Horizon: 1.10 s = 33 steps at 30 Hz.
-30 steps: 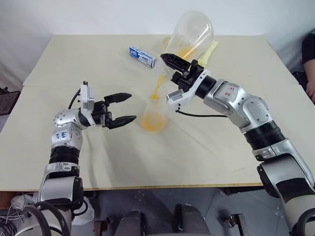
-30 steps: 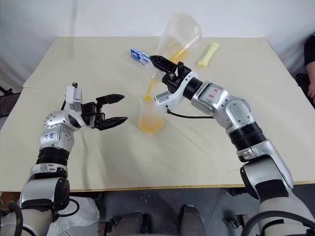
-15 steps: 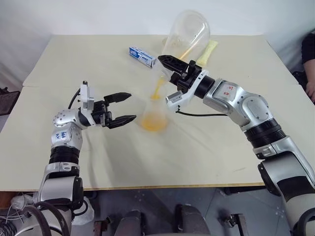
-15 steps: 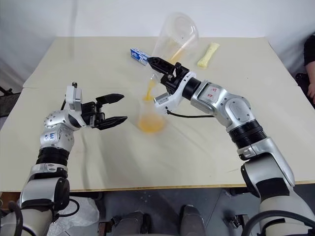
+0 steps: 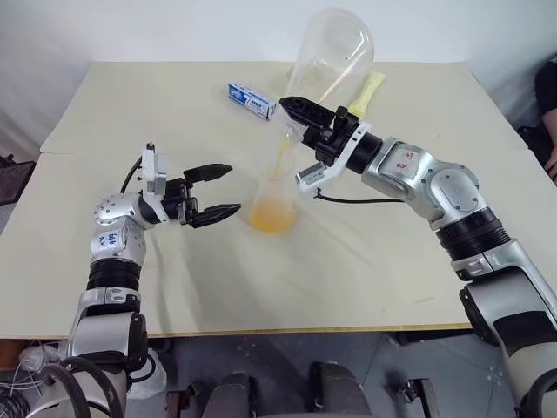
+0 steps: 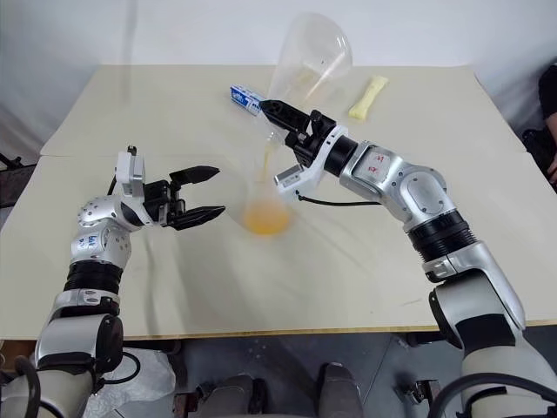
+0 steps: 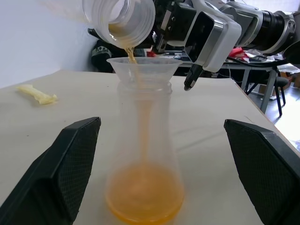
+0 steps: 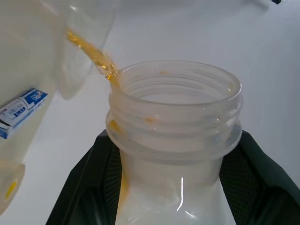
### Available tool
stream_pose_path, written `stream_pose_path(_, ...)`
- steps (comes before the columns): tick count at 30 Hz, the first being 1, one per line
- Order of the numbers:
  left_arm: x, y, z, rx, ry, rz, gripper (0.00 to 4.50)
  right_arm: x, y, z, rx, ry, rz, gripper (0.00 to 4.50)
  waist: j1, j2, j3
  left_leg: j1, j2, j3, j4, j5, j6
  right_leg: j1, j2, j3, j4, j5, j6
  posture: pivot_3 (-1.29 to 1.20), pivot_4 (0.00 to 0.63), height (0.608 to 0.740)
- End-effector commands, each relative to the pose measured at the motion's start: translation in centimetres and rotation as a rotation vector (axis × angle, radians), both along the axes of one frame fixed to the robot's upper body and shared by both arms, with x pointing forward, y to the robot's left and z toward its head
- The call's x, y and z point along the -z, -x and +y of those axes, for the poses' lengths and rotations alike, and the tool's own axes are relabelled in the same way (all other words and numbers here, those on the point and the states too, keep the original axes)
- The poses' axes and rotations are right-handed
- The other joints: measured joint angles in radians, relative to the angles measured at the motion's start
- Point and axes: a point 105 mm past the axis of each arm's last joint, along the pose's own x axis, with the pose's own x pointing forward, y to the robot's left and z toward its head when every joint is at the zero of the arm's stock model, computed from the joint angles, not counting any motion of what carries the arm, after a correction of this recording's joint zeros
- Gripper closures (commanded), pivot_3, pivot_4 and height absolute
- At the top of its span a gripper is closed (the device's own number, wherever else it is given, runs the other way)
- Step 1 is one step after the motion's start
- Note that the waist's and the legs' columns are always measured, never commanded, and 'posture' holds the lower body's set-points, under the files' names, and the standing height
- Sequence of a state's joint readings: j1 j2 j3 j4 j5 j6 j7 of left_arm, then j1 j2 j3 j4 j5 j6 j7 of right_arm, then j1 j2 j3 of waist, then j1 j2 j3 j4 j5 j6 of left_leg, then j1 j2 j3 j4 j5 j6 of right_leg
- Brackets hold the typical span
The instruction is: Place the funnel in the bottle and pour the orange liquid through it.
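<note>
The bottle (image 5: 273, 205), a clear flask shape, stands mid-table with the small clear funnel (image 7: 144, 65) seated in its neck. Orange liquid (image 7: 144, 199) pools in its base. A thin orange stream falls into the funnel from a large clear container (image 5: 335, 52), tipped mouth-down above it. My right gripper (image 5: 306, 117) is shut on that container's threaded neck (image 8: 173, 112). Just left of the bottle, my left gripper (image 5: 231, 189) is open; its fingers (image 7: 70, 159) point toward the bottle but stop short of it.
A small blue-and-white box (image 5: 251, 99) lies behind the bottle and a pale yellow packet (image 5: 369, 90) lies at the back right. A person (image 5: 546, 96) sits at the right edge. The cream table (image 5: 348, 279) has bare surface in front.
The right gripper has rolled the container steeper. The orange liquid inside it has nearly drained and the stream has thinned. The left gripper has not moved.
</note>
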<state>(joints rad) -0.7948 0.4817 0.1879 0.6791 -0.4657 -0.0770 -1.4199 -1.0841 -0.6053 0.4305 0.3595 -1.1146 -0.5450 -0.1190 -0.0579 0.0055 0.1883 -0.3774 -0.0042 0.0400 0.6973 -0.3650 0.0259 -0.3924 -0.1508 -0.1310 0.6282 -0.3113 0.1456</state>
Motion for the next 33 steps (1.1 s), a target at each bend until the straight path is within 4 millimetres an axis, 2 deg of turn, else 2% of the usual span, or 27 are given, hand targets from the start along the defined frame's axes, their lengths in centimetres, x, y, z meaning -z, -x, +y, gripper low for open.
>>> stream_pose_path(1,-1.2,0.1,0.4,-0.011,0.003,-0.045,0.00,-1.6,0.7,0.2,-0.031,-0.011,-0.068,2.06,0.000,0.000,0.000,0.000,0.000,0.000,0.000,0.000,0.000,0.000,0.000,0.000,0.000,0.000,0.000,0.00,0.150,0.740)
stream_pose_path(26,-1.3,0.0,0.4,-0.014,-0.001,-0.054,0.00,-1.2,1.3,0.4,-0.073,-0.010,-0.107,2.06,0.000,0.000,0.000,0.000,0.000,0.000,0.000,0.000,0.000,0.000,0.000,0.000,0.000,0.000,0.000,0.00,0.150,0.740)
stream_pose_path(33,-1.5,-0.3,0.4,-0.033,-0.003,-0.064,0.00,-0.9,0.3,-0.6,-0.040,-0.166,0.075,2.06,0.000,0.000,0.000,0.000,0.000,0.000,0.000,0.000,0.000,0.000,0.000,0.000,0.000,0.000,0.000,0.00,0.150,0.740)
